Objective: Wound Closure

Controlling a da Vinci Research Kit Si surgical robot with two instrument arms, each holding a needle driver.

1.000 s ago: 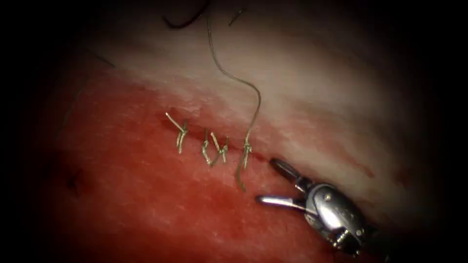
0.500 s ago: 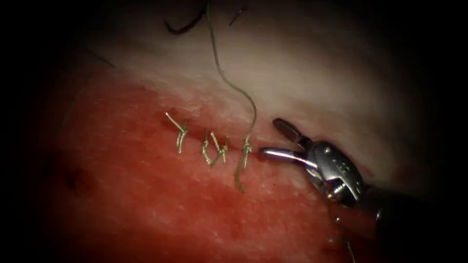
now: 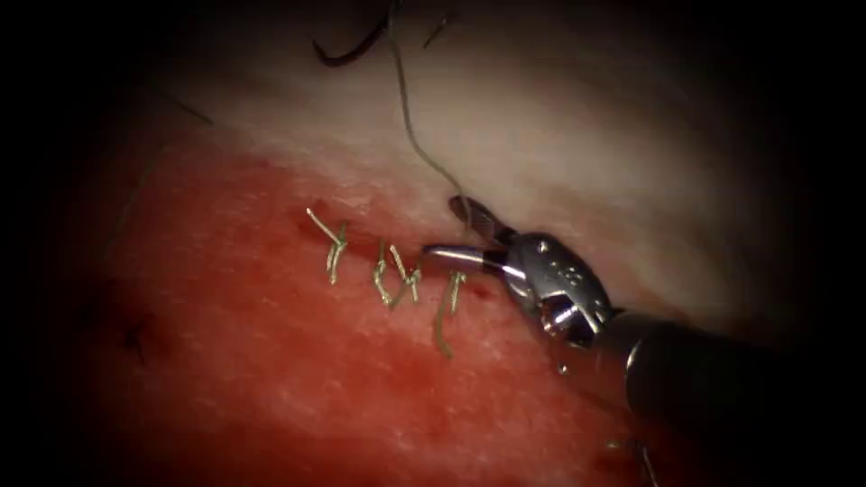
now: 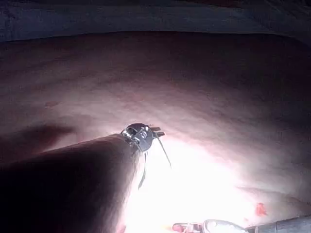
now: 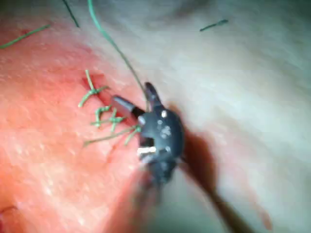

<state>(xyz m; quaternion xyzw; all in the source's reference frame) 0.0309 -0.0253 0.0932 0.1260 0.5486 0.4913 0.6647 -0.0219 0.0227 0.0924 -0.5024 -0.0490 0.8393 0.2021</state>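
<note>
Three views, one bench scene

Endoscope looks down from above and in front at the tissue (image 3: 271, 361) and its stitched cut (image 3: 388, 261), fairly near; the right tool (image 3: 456, 233) enters from the right. Right wrist view looks along its own shaft, very close, at the same right tool (image 5: 133, 99), stitches (image 5: 104, 114) and thread (image 5: 109, 39): shared ground with the endoscope. Left wrist view looks along the left tool (image 4: 156, 131) across the tissue (image 4: 194, 87) from farther back, well apart from the cut.
</note>
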